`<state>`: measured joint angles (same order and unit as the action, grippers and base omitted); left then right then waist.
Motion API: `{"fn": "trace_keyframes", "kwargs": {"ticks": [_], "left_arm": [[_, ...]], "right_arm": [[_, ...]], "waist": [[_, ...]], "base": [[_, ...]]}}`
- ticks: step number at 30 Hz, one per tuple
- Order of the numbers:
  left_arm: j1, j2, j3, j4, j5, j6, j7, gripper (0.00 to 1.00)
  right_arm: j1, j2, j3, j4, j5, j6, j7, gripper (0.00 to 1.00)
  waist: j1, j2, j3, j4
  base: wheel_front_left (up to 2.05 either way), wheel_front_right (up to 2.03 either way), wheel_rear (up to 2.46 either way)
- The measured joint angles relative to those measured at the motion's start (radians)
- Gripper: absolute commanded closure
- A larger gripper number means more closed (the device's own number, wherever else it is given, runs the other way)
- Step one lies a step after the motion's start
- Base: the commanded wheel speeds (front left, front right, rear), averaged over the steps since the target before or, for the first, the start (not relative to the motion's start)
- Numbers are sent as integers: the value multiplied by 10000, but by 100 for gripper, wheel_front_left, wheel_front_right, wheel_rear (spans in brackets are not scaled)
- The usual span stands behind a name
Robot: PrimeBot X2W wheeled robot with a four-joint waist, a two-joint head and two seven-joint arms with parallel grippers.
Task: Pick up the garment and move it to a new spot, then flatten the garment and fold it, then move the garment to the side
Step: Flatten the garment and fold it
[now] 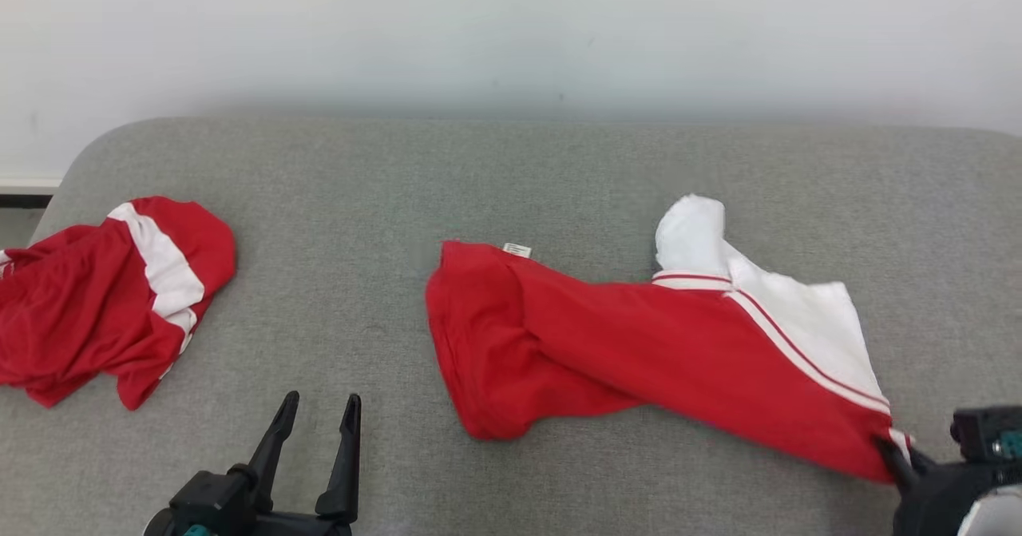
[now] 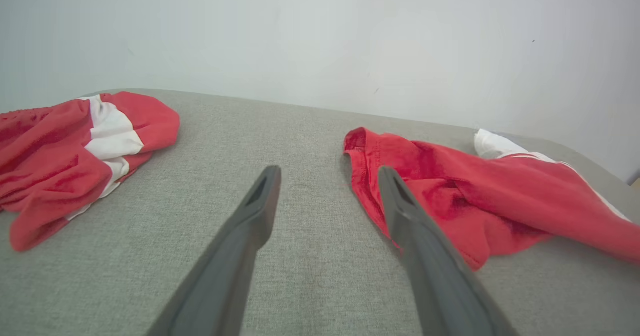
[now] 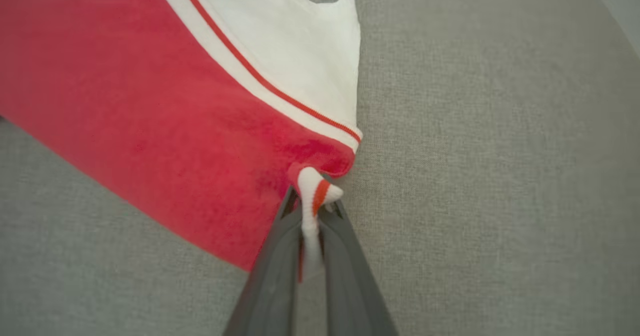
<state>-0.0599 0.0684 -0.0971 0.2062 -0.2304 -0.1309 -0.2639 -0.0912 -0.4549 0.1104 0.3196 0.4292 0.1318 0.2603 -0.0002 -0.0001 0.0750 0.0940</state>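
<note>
**Head view:** garment [image 1: 639, 344], red w/ white panel, lies stretched over the grey counter [image 1: 359, 192] from centre out to 4 o'clock. Its 9 o'clock end is rumpled, w/ a small white label [image 1: 516, 249] on the 12 o'clock edge. Right hand [image 1: 893, 450], at 4 o'clock of frame, is clenched on the garment's lower corner. The cloth narrows to a point there, prob. bc that corner is the pull point for spreading it flat. Left hand [image 1: 322, 398], at 7 o'clock, has its fingers apart and grasps nothing. It's over bare counter, near the rumpled end but not touching it. A second garment [image 1: 104, 296], same colours, sits bunched at 9 o'clock, well apart, so likely not the one in work.

**Left wrist view:** released fingers frame bare counter. The garment's rumpled hem [image 2: 380, 176] is at 2 o'clock, just beside the right-side finger. My guess is this hand is placed to take that end next.

**Right wrist view:** both fingers are pinched shut on the striped trim corner [image 3: 316, 192], which is twisted up btwn them. The rest of the garment fans away to 10–11 o'clock, flat on the counter. Looks like the flatten step, w/ folding not yet begun.
</note>
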Motion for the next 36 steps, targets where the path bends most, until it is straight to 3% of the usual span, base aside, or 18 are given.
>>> {"fn": "trace_keyframes", "kwargs": {"ticks": [5,6,7,12,16,20,27,32,36], "left_arm": [[-1,17,-82,25,-4,0,0,0],[0,17,-96,25,-4,0,0,0],[0,19,-105,25,-10,0,0,0],[27,17,-142,61,-15,0,0,0],[62,15,-161,104,-31,0,0,0],[113,12,-96,104,-44,0,2,0],[422,29,146,100,-58,77,0,0],[617,75,274,100,-59,105,0,0],[812,84,397,86,-59,199,0,0]], "right_arm": [[880,817,-1229,-128,-742,0,871,100],[1005,976,-1386,-148,-851,0,1070,11],[1110,1149,-1553,-217,-940,0,1183,0],[1208,1758,-2341,-681,-1478,0,1620,0],[1238,2086,-2761,-1239,-1802,0,1325,0],[1182,2610,-3114,-2115,-2057,0,178,0],[1110,3185,-2516,-3235,-2564,0,-2203,0],[1324,3457,-1827,-3496,-2871,0,-3517,0],[1625,3601,-1615,-3235,-2903,0,-3977,0]], "waist": [[0,0,-68,-113],[0,0,-75,-118],[0,0,-83,-121],[1,0,-157,-122],[1,0,-245,-114],[1,1,-371,-105],[1,1,-731,-156],[1,1,-964,-194],[0,1,-1134,-229]], "base": [[0,0,0],[0,0,0],[0,0,0],[0,0,0],[0,0,0],[0,0,0],[0,0,0],[0,0,0],[0,0,0]]}}
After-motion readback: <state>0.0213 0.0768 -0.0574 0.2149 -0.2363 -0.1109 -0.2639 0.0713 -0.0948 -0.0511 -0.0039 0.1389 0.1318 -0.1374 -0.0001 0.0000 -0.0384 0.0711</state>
